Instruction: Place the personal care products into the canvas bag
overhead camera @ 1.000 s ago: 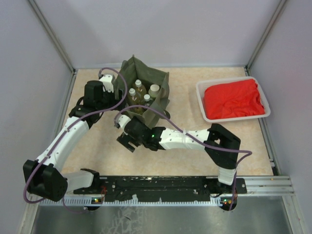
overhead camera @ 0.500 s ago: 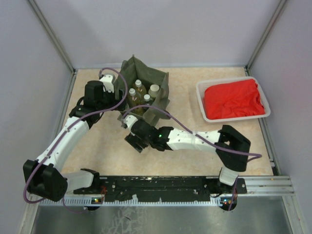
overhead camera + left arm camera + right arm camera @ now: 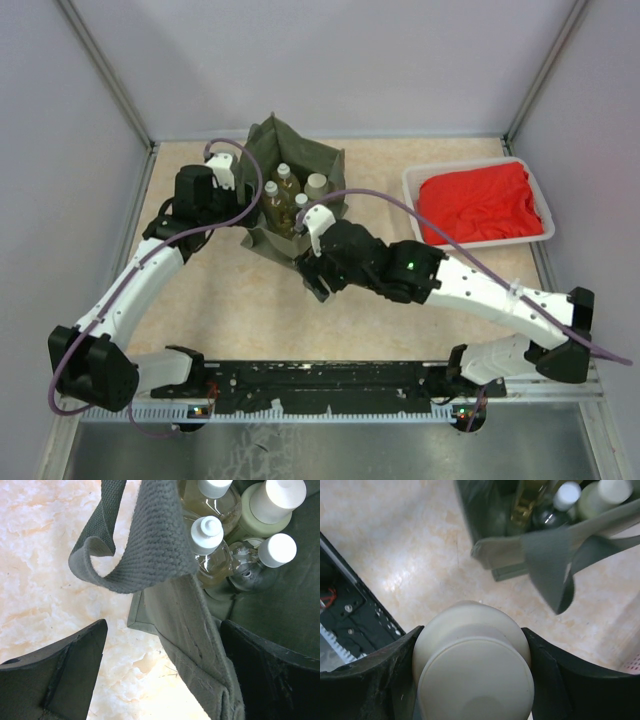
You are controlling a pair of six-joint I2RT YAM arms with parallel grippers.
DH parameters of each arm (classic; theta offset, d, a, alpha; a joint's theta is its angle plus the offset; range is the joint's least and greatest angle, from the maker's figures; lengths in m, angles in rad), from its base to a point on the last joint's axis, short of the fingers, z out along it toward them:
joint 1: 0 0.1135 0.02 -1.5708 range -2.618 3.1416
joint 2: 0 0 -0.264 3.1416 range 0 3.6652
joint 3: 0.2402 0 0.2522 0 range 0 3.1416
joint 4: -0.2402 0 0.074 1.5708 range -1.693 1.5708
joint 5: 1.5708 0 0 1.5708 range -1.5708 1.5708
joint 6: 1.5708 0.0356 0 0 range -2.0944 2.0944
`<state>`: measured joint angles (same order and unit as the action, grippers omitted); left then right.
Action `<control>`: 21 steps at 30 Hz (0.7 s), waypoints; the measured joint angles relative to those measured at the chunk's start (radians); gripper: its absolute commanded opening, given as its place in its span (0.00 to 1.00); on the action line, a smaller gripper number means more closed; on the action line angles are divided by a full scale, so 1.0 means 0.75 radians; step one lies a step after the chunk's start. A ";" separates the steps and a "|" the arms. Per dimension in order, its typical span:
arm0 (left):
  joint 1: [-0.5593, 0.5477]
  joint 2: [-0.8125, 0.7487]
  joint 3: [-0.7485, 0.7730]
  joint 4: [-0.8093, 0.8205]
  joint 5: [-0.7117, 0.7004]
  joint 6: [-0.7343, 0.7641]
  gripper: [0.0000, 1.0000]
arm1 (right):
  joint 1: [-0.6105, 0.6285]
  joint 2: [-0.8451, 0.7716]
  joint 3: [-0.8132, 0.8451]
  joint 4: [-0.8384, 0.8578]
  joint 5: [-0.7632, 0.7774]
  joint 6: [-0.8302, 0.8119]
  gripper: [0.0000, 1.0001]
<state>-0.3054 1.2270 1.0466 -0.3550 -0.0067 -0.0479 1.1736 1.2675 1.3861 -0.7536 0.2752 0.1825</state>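
Right wrist view: your right fingers (image 3: 370,685) pinch a bottle with a round cream cap (image 3: 472,665) above the beige table (image 3: 395,540), near the dark olive canvas bag (image 3: 545,555). Your left fingers (image 3: 55,675) stand spread — one outside, one inside the bag's wall — with four white-capped bottles (image 3: 207,535) upright inside.

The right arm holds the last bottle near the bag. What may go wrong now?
1. A handle droops over the near wall of the canvas bag; the cream-capped bottle in the right gripper may catch on it.
2. Four bottles already crowd the bag; the fifth may knock one over.
3. The left gripper straddles the bag wall open, so a push may shift the bag.
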 measured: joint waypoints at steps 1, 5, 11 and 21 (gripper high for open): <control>0.001 0.001 0.001 0.000 0.000 0.000 1.00 | -0.009 0.000 0.048 -0.025 0.004 -0.006 0.00; 0.001 0.004 0.003 -0.001 0.005 0.000 1.00 | -0.140 0.016 0.306 -0.147 -0.049 -0.064 0.00; 0.000 0.026 0.027 -0.010 0.014 0.000 1.00 | -0.410 0.237 0.800 -0.276 -0.215 -0.182 0.00; 0.001 0.035 0.057 -0.043 0.014 0.003 1.00 | -0.541 0.698 1.385 -0.339 -0.467 -0.269 0.00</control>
<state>-0.3050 1.2533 1.0897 -0.3870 0.0036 -0.0456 0.7677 1.7908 2.4245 -1.0077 -0.0750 -0.0193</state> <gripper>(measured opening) 0.998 0.689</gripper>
